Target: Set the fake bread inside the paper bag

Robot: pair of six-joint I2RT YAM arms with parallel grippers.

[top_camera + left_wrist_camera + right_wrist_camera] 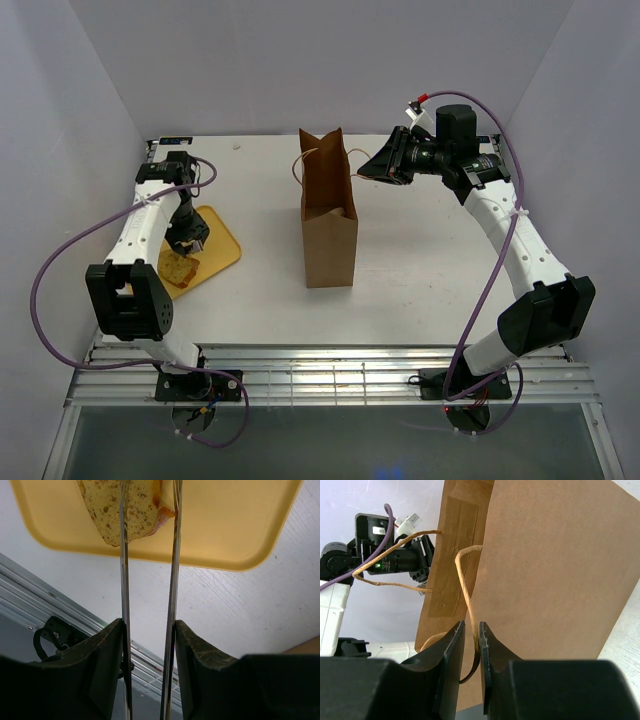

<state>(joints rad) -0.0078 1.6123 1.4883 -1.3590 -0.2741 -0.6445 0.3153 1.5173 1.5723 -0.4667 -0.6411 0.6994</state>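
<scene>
The brown paper bag (328, 215) stands upright and open-topped at the table's middle. My right gripper (372, 168) is at its upper right edge. In the right wrist view the jaws (472, 626) are shut on the bag's thin looped handle (465, 580), beside the bag's wall (550, 570). The fake bread (178, 268) lies on the near end of a flat yellow tray (225, 245). My left gripper (187, 240) hangs just above it, open. In the left wrist view (149, 622) its thin blades reach over a speckled yellowish slice (107, 510).
The yellow tray (225, 525) lies at the left, near the left arm's base. The bag's other handle (300, 165) loops out on its left side. A slatted metal rail (330, 375) runs along the table's near edge. White walls close in the back and sides.
</scene>
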